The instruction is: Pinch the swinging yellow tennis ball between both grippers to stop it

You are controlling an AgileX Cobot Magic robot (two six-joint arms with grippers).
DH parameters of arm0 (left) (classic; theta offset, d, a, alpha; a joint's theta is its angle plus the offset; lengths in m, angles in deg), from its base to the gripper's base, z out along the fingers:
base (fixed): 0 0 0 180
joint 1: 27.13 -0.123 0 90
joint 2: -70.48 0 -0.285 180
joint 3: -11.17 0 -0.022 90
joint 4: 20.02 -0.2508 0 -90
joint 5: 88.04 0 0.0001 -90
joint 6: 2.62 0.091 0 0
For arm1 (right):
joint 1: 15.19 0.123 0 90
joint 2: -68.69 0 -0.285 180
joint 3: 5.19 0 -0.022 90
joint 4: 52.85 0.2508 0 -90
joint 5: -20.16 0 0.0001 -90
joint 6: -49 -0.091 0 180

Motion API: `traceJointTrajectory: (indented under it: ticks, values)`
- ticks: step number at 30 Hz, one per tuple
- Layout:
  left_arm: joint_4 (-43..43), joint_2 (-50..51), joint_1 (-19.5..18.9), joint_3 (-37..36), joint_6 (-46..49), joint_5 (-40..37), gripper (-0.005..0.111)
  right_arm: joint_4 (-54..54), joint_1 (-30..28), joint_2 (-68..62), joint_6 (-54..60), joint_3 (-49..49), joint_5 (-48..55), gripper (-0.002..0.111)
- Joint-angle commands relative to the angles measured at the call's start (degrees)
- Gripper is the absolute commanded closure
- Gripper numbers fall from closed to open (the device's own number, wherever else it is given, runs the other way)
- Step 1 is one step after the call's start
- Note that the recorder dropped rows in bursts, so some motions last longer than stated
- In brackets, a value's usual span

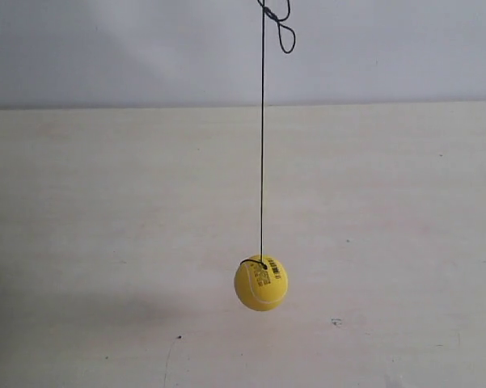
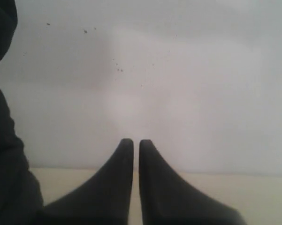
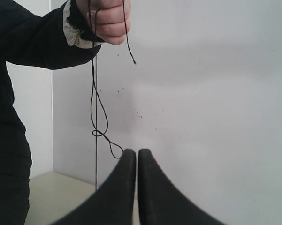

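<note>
You see the small fuzzy yellow tennis ball (image 1: pixel 261 283) hanging on a thin dark string (image 1: pixel 263 145) over the pale cream table (image 1: pixel 105 242), just right of centre and low in the exterior view, the string running straight up. Your left black pointed pincer (image 2: pixel 136 143) has its tips together, only a thin slit between them, facing a white wall (image 2: pixel 201 93). Your right black pincer (image 3: pixel 136 152) is likewise together. Beyond it a person's hand (image 3: pixel 108 18), dark-sleeved, grips the string.
</note>
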Motion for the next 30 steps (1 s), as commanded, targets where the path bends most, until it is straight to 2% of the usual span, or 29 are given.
traceJointTrajectory:
  ticks: [1, 13, 19, 30]
  values:
    - [-2.3, -0.6, -3.3, -0.2, 1.6, -6.7, 0.102, 0.2, 0.2, 0.4, 0.1, 0.3, 0.2, 0.108]
    - [-7.4, -0.6, -12.3, -0.2, 1.8, -20.7, 0.102, 0.2, 0.2, 0.4, 0.1, 0.3, 0.2, 0.108]
    - [-7.9, -0.6, -12.7, -0.2, 1.8, -23.5, 0.102, 0.2, 0.2, 0.4, 0.1, 0.3, 0.1, 0.108]
    - [-7.7, -0.6, -12.7, -0.2, 1.7, -23.4, 0.102, 0.2, 0.2, 0.4, 0.1, 0.3, 0.1, 0.108]
